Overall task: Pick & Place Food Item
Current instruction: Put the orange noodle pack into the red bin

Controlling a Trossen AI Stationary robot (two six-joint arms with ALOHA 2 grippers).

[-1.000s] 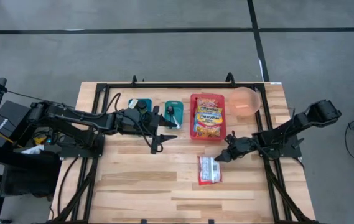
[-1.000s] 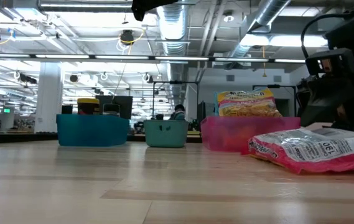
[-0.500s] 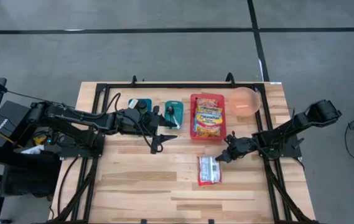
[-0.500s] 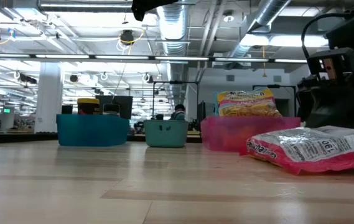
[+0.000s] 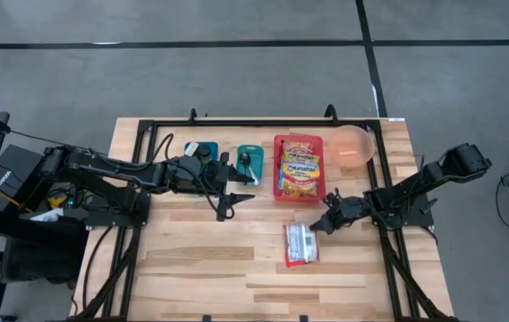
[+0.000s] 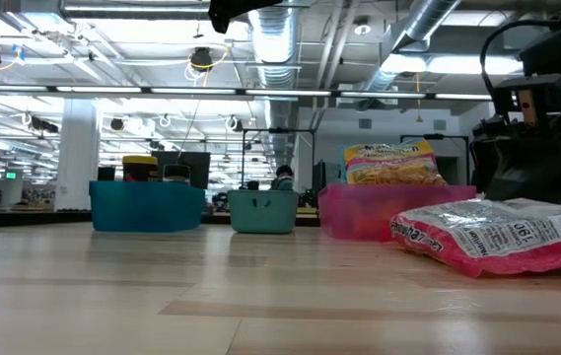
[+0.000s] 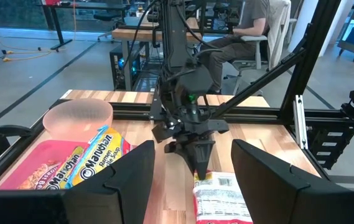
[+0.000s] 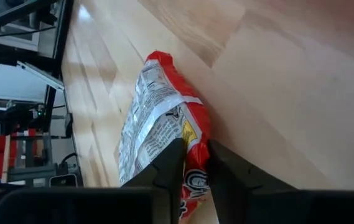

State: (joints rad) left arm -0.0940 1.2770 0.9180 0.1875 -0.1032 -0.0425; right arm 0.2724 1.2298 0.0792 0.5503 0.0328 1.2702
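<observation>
A red and white noodle packet (image 5: 301,244) lies flat on the wood table, right of centre; it also shows in the low view (image 6: 497,235). My right gripper (image 5: 318,225) is low at the packet's far right corner, shut on it (image 8: 195,177). My left gripper (image 5: 233,206) hangs open over the table's middle, left of the packet, with nothing between its fingers (image 7: 192,180). A pink bin (image 5: 298,167) holding more noodle packets stands on the table just beyond the packet. My right gripper pinches the packet's red end seam (image 8: 196,144) between its two fingers, at the far right corner. The fingers come in low, slanting from the table's right and far side. The rest of the packet (image 6: 457,237) lies on the table.
A pale pink bowl (image 5: 352,145) sits at the far right, beside the pink bin. Two teal bins (image 5: 202,150) (image 5: 250,161) stand far left of centre, close to my left arm. Bare wood runs along the near edge (image 5: 236,277). A black frame (image 5: 263,122) borders the table.
My right gripper has shut on the packet's far end. In the low view the packet has shifted slightly, and its end by the gripper has risen a little. The left arm has kept still.
</observation>
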